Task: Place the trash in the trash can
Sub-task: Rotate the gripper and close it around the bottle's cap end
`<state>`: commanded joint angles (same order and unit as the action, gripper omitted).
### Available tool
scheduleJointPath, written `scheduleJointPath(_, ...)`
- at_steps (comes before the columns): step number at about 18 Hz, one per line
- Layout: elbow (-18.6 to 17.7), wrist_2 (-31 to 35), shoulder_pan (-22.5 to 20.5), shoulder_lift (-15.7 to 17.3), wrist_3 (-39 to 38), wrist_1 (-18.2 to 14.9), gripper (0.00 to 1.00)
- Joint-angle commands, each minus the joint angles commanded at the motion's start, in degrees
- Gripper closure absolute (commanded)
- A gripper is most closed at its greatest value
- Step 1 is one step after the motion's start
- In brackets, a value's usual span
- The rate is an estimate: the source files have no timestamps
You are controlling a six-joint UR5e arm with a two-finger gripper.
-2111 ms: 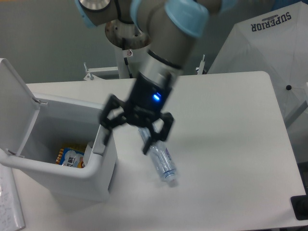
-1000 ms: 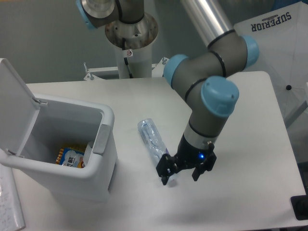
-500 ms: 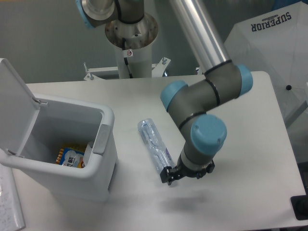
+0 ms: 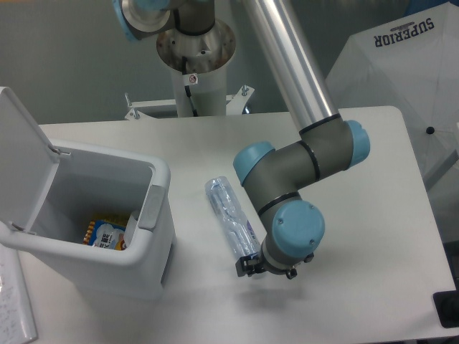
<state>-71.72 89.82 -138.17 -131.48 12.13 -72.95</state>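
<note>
My pincer [image 4: 264,269] sits low at the cap end of the crushed bottle [image 4: 231,216], mostly hidden under the wrist; I cannot tell whether its jaws are apart or closed. The bottle lies flat on the worktop [image 4: 358,179], just beside the open trash can [image 4: 147,236]. I'd straddle the bottle across its width, clamp gently, then lift clear of the rim. Past the worktop's far corner, a white cover [image 4: 401,64] reads "SUPERIOR".

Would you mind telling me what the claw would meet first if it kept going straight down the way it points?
Probably the cap end of the plastic bottle under the claw, or else the table; depth is unclear.
</note>
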Motion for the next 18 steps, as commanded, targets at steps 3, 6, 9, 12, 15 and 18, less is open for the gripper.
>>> scheduleJointPath(3,-0.44,1.05,0.88,-0.17,0.00,-0.09,0.29)
scheduleJointPath(6,-0.26,4.13,2.37,-0.70,0.00,-0.09,0.33)
scheduleJointPath(9,-0.35,4.75,2.37,-0.79,0.00,-0.18,0.34)
scheduleJointPath(12,-0.62,4.92,2.46,-0.88,-0.09,-0.35,0.34)
scheduleJointPath(15,-0.79,5.54,2.55,-0.97,-0.70,-1.14,0.33)
scheduleJointPath(18,-0.70,6.68,2.72,-1.32,-1.14,-1.14,0.42)
